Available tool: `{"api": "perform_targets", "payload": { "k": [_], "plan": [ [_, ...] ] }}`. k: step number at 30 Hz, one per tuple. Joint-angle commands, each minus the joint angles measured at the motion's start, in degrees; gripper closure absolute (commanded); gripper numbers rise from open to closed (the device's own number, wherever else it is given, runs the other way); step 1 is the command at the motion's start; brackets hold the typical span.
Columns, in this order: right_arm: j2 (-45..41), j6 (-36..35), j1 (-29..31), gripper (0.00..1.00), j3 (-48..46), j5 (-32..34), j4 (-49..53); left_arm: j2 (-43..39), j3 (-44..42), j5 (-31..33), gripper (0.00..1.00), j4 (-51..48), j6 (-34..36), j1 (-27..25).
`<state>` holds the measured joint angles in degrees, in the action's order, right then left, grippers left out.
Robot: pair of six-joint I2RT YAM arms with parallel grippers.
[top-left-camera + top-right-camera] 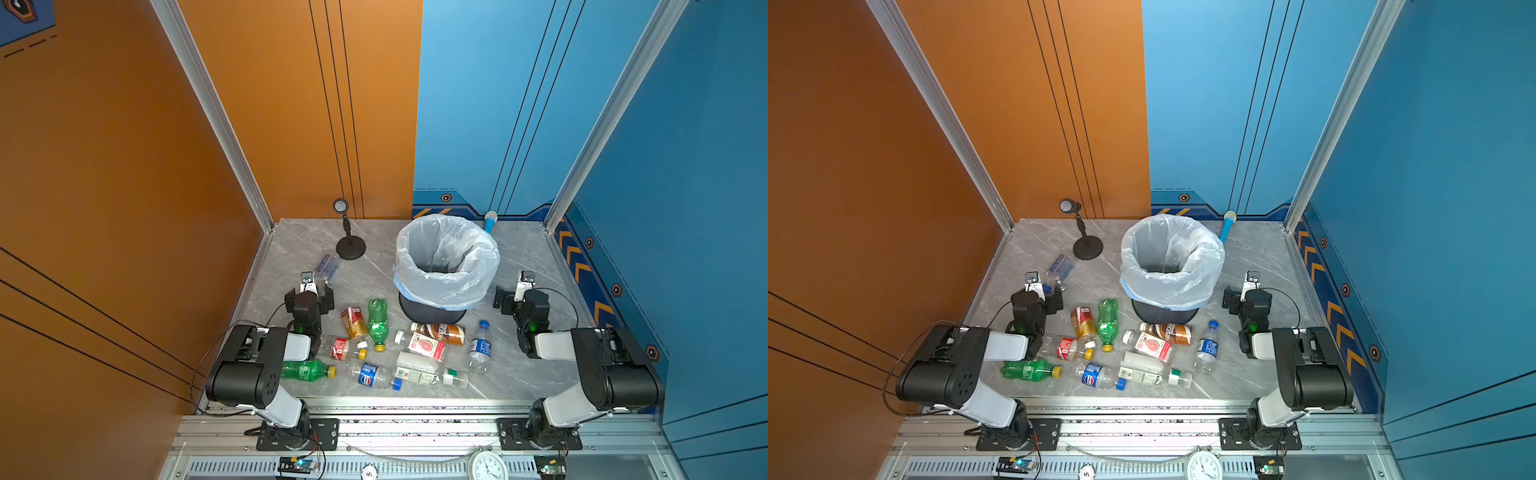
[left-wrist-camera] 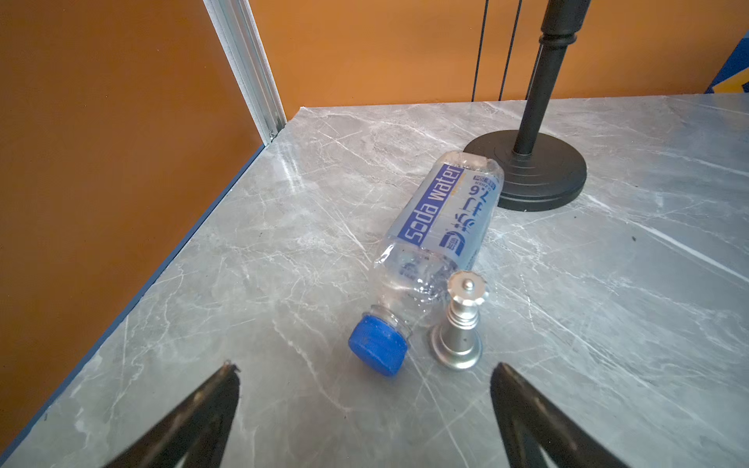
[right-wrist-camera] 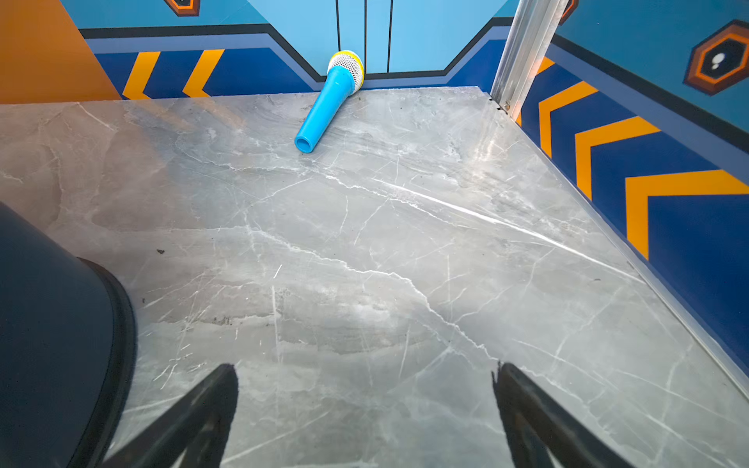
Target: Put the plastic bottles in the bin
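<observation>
Spread wide and empty, the left gripper [image 1: 307, 279] sits low over the grey marble tabletop [image 1: 519, 374] in both top views, its arm folded. A clear plastic soda-water bottle with a blue label [image 1: 327, 268] lies just beyond it. The right gripper [image 1: 525, 277], equally wide and empty, sits just beside the round dark bin lined with a translucent white bag [image 1: 478, 257]. Roughly 10 more plastic bottles [image 1: 377, 320] lie scattered between the 2 arms, in front of the bin; overlaps blur the count.

From the left wrist, the left gripper [image 2: 364, 366] has the soda-water bottle [image 2: 437, 227] lying just ahead, blue cap nearest. A small silver chess-like figurine [image 2: 460, 324] stands upright just beside its neck, and a black round-based stand [image 2: 527, 170] is near its far end.

From the right wrist, the right gripper [image 3: 364, 366] hovers over bare marble. The bin [image 3: 48, 324] is close alongside and a blue toy microphone [image 3: 332, 99] lies well apart.
</observation>
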<state>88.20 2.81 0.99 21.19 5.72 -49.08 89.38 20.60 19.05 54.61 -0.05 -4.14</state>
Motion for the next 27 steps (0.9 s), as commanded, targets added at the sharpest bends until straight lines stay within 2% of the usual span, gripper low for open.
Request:
{"api": "perform_targets", "payload": {
  "k": [1, 27],
  "plan": [
    [-0.4, 0.4, 0.0, 0.0, 1.0, -0.9, 0.3, 0.3, 0.5, -0.7, 0.02, -0.1, -0.6, 0.3],
    [-0.4, 0.4, -0.1, 0.0, 1.0, -1.0, 0.2, 0.1, 0.4, -2.6, 0.02, -0.4, -1.1, 1.2]
  ]
}}
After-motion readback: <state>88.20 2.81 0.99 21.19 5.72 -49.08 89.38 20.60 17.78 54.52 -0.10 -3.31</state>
